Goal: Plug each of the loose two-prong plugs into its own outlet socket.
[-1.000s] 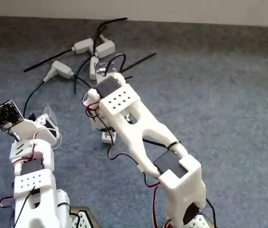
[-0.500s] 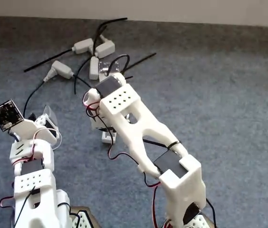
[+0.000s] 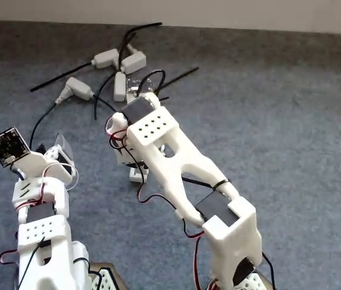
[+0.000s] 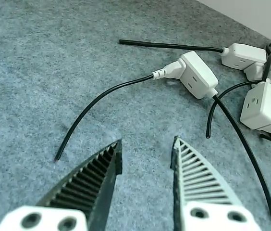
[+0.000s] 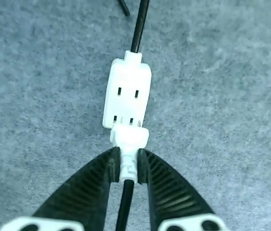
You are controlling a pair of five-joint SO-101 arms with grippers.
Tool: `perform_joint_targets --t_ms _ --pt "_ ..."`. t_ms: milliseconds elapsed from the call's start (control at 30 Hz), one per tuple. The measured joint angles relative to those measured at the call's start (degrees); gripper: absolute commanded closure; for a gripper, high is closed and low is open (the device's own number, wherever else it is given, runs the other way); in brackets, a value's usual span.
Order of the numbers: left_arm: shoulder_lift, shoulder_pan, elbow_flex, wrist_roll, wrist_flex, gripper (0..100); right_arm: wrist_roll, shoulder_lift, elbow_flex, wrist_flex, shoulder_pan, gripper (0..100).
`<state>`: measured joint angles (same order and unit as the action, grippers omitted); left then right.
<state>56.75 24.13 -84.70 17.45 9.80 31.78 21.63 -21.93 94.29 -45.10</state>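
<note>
Right claw (image 5: 126, 155) still clamps the plug (image 5: 129, 137) against the barely shifted socket (image 5: 127, 96).

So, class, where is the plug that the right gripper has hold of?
In the right wrist view, the plug sits pinched in the right gripper, its front butted against the end of the white outlet block on the grey carpet.
</note>
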Motion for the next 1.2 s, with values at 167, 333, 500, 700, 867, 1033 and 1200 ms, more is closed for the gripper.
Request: perform_joint_targets --t_ms 167,333,500,700,867,1033,1200 --pt "0.0 0.0 0.0 0.0 0.0 82 0.0 0.0 0.0 0.0 -0.3 96.1" --pt "0.0 0.0 0.0 0.0 0.0 82 0.0 0.0 0.0 0.0 -0.4 96.1" --pt "0.0 0.0 0.0 0.0 0.0 82 0.0 0.0 0.0 -0.8 -1.4 96.1" --pt "0.0 0.0 0.0 0.0 0.0 82 0.0 0.0 0.0 -0.7 -1.5 96.1" --pt "0.0 0.0 0.0 0.0 0.0 82 0.0 0.0 0.0 -0.7 -1.5 96.1" --pt "0.0 0.0 0.0 0.0 0.0 82 0.0 0.0 0.0 -0.7 -1.5 96.1" --pt "0.0 0.0 0.0 0.0 0.0 82 0.0 1.7 0.0 -0.7 -1.5 96.1"
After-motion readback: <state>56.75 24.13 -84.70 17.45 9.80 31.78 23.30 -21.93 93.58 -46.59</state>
